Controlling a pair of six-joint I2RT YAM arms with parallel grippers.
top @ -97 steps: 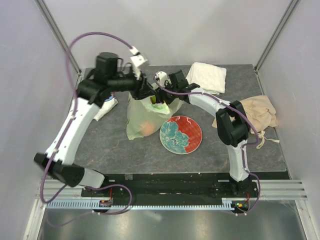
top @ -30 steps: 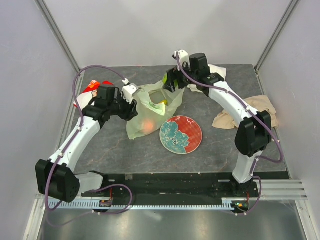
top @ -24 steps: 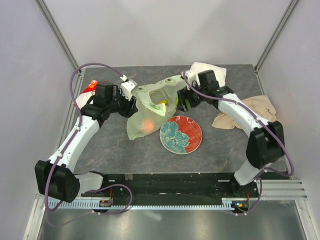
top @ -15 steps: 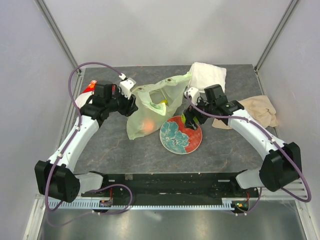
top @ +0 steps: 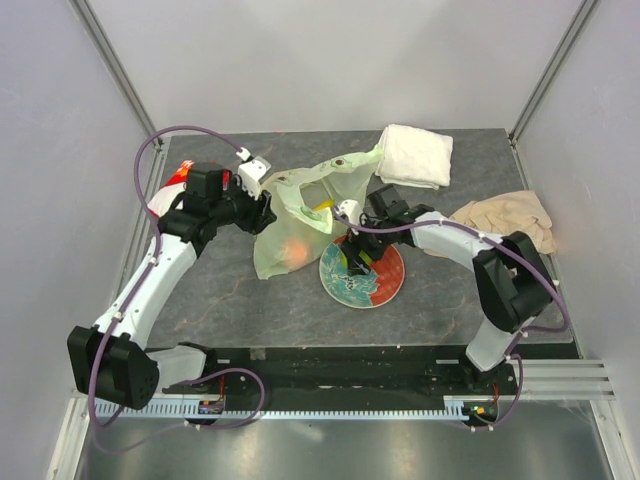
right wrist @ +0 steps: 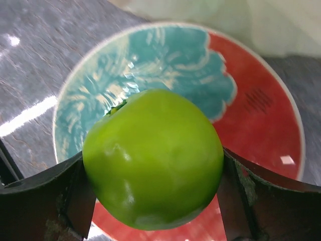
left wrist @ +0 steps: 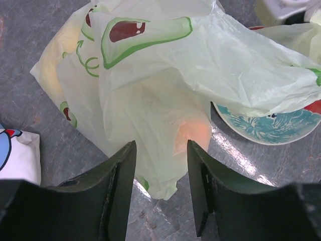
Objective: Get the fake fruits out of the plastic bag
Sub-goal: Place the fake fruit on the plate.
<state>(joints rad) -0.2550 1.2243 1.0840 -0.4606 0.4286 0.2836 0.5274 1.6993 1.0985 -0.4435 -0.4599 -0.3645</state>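
The pale-green plastic bag lies open on the grey table, with avocado print showing in the left wrist view. An orange fruit glows through its film, also in the left wrist view. A yellow fruit shows in the bag's mouth. My left gripper hovers at the bag's left rim, its jaws open and empty above the bag. My right gripper is shut on a green apple and holds it just above the flowered plate.
The red-and-teal plate lies right of the bag. A white folded towel is at the back, a beige cloth at the right, and a red-and-white snack packet at the left, seen also beside my left fingers.
My right gripper has carried the green apple from the bag's mouth down and forward to over the plate. My left arm has lowered from the raised bag rim and stayed near it.
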